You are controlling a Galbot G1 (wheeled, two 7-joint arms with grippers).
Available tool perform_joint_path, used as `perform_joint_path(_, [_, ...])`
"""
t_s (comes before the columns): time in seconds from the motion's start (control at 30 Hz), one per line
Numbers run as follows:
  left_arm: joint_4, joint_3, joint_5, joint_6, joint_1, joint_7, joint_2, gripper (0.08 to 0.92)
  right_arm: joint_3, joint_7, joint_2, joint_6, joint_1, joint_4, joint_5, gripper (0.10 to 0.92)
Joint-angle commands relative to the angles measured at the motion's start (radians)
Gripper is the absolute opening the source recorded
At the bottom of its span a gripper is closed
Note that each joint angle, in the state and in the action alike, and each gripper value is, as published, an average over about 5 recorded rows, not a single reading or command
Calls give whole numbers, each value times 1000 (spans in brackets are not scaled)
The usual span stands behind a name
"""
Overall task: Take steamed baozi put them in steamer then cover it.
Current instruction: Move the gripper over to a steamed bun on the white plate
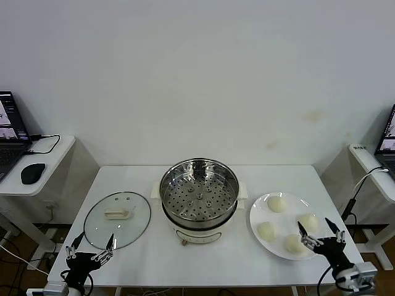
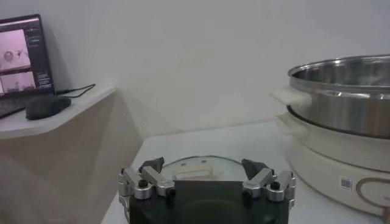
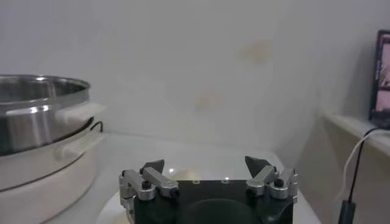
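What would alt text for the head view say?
An empty steel steamer sits mid-table, its glass cover lying on the table to its left and four baozi on a white plate to its right. The open left gripper and right gripper hover near the front edge.

Steamer [image 2: 341, 103]: cut off by the frame edge in both wrist views. Cover [image 2: 196, 167]: largely hidden behind the left gripper [image 2: 207, 176] in the left wrist view. Steamed baozi [image 1: 294, 243] at the table's [image 1: 203, 259] right side: partly hidden by the right gripper [image 1: 321, 234].
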Motion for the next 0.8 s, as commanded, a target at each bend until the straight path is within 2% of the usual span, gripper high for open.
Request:
perform_joint_path(0.03, [-2,0,1,1,7,-1,1,823,-4,-94,-276,-176,119,-6,-50,822])
perform_joint_path(0.13, [-8,-1,5,0,14,-2,-5,823,-25,-240,-372,-237,195,-49,-102,823])
perform_joint_path(0.23, [-20,3,18,0,23,-2,-17,823,-62,-472,-449,-260,317,-118,-192,823])
perform_joint_path(0.3, [-34,6,29,-1,29,-1,-26,823,-102,-639,-476,-254,422,-174,-279,823])
perform_joint_path(0.4, [-62,7,43,-1,37,0,-40,823,-188,-808,-504,-235,570,-249,-412,822])
perform_joint_path(0.63, [-109,-12,50,-1,54,3,-60,823,-448,-1076,-560,-165,870,-390,-630,823])
perform_joint_path(0.8, [-121,-14,61,-1,67,3,-68,823,-671,-1148,-543,-61,1038,-488,-735,823])
